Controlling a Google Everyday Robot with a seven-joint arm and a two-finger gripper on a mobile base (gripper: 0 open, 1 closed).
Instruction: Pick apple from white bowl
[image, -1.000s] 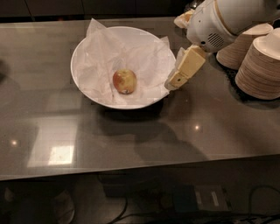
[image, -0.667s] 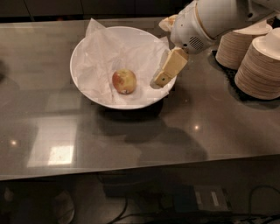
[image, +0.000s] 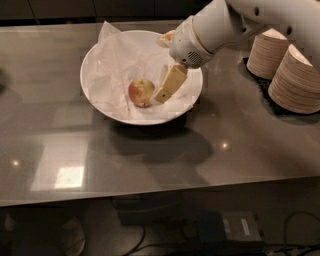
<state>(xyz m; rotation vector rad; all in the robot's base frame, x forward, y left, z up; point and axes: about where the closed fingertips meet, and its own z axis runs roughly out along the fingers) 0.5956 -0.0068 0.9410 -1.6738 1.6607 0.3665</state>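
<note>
A small red and yellow-green apple (image: 141, 93) lies in the large white bowl (image: 97, 102), which is lined with crumpled white paper and stands on the grey table. My gripper (image: 166, 91) hangs over the bowl's right half, its tan finger tip just to the right of the apple, close to it. The white arm reaches in from the upper right.
Two stacks of beige paper bowls (image: 295, 80) stand at the right on a dark mat. The table's front edge (image: 150, 197) runs across the lower part of the view, with cables and the floor below it.
My gripper has moved left from the bowl's right rim to over the bowl, close beside the apple. The apple and bowl have not moved.
</note>
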